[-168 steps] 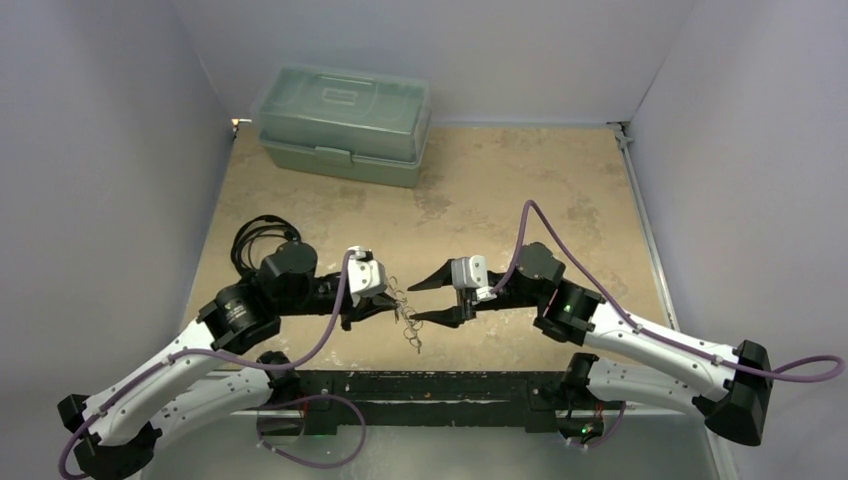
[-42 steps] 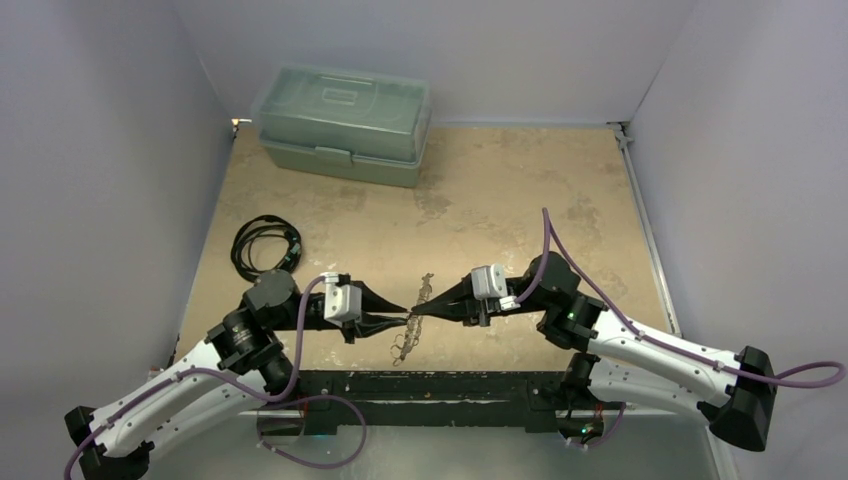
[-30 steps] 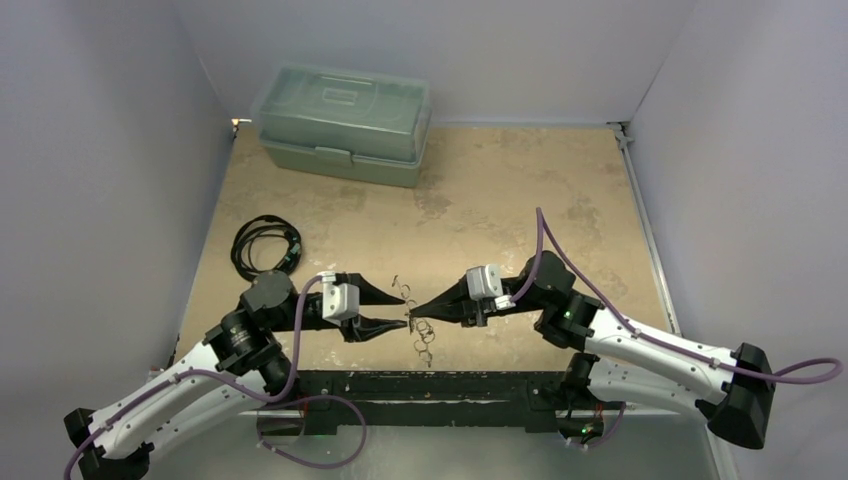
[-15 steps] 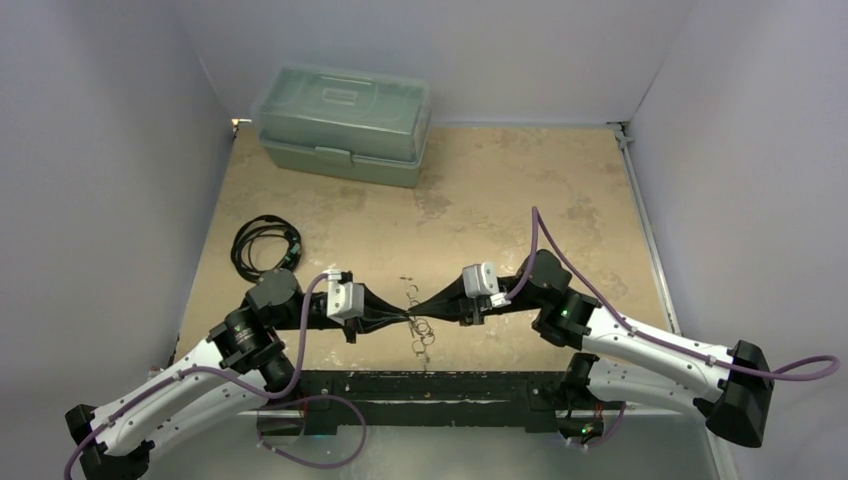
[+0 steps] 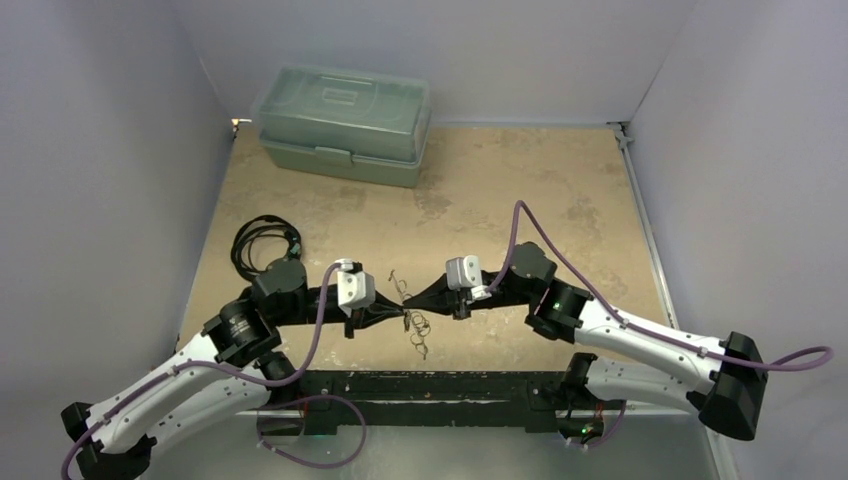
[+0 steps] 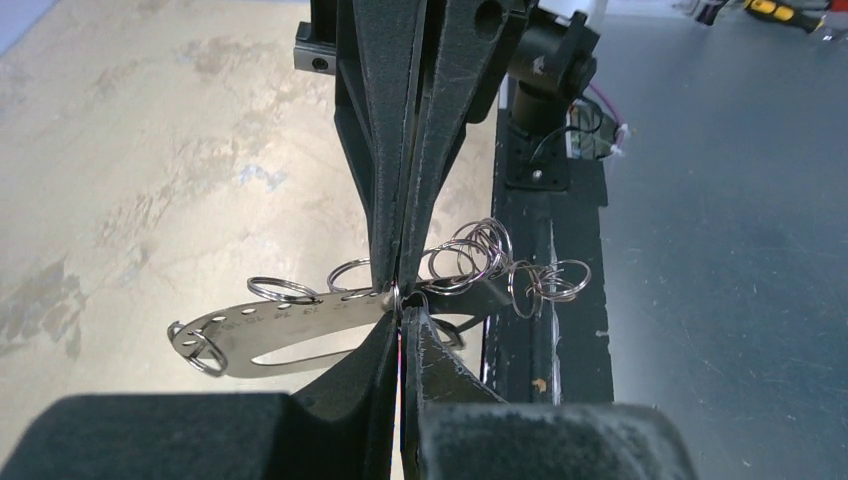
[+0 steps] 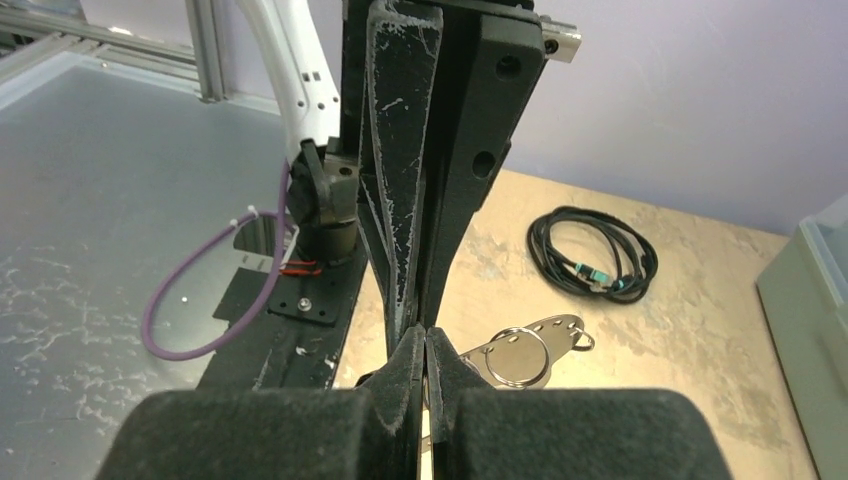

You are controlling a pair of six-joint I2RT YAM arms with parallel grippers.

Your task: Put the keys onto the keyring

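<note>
Half-open a second ago, our left gripper (image 6: 402, 318) now clamps the keyring (image 6: 290, 322) tip-to-tip with our right gripper (image 7: 425, 338), also pinched on it; next, probably, one releases to fetch keys.

— How many arms?
— Two: the left arm (image 5: 180, 385) and the right arm (image 5: 640, 340). Each has one gripper, so a left gripper (image 6: 401, 318) and a right gripper (image 7: 426, 338).
— Keyrings?
— One keyring (image 6: 290, 322), a flat oval.
— Small rings (image 6: 480, 260) on it?
— Three sit apart along it. The rest are too tangled to count.
— And around them?
— One box (image 5: 345, 120), one coiled cable (image 5: 262, 242), one table (image 5: 560, 190).
</note>
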